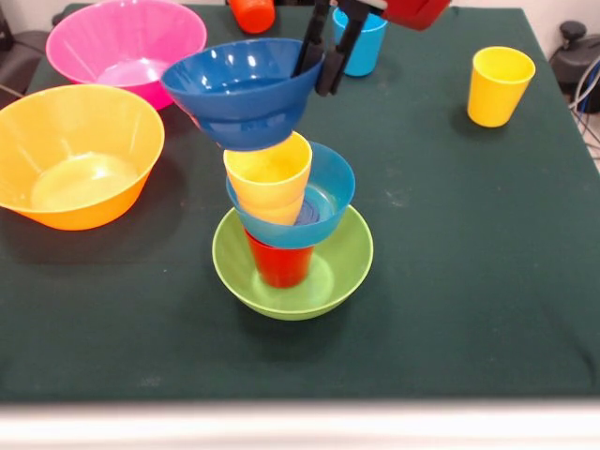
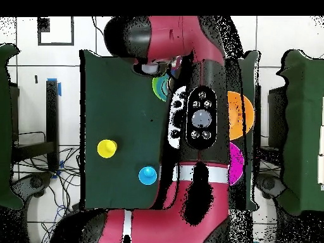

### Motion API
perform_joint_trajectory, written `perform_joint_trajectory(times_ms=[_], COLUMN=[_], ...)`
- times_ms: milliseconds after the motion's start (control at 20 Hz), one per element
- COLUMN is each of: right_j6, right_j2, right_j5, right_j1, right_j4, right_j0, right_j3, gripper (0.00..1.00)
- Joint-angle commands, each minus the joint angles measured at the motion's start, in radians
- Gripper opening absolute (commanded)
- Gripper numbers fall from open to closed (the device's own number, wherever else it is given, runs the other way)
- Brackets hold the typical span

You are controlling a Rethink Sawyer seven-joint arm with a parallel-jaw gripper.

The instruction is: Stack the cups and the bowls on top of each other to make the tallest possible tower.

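From your left, the dark blue bowl (image 1: pixel 242 92) hangs tilted near the tower's (image 1: pixel 286 220) yellow cup (image 1: pixel 268 174) mid-desk, its right rim pinched between the closed jaws of the gripper (image 1: pixel 319 67), descending from above-right.

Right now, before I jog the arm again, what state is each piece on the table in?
Gripper: fingers astride the dark blue bowl's rim.
Dark blue bowl: held in the air, tilted.
Yellow cup: in the light blue bowl, upright.
Light blue bowl: on the red cup, tilted.
Red cup: inside the green bowl.
Green bowl: tower base.
Pink bowl, yellow-orange bowl, loose yellow cup, light blue cup: unstacked, upright.
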Motion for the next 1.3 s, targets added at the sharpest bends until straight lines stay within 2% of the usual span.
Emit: perform_joint_trajectory(times_ms=[50, 250, 400, 700, 1300], right_j6=[-0.199, -0.171, -0.165, -0.129, -0.105], right_j2=[0.007, -0.003, -0.007, -0.011, -0.042], right_j5=[0.053, 0.094, 0.148, 0.166, 0.166], right_j1=[-0.006, 0.019, 0.060, 0.118, 0.090], right_j4=[-0.049, -0.052, -0.055, -0.051, -0.026], right_j0=[0.002, 0.015, 0.026, 0.036, 0.052], right_j3=[0.145, 0.125, 0.070, 0.023, 0.095], gripper=[0.00, 0.00, 0.00, 0.00, 0.00])
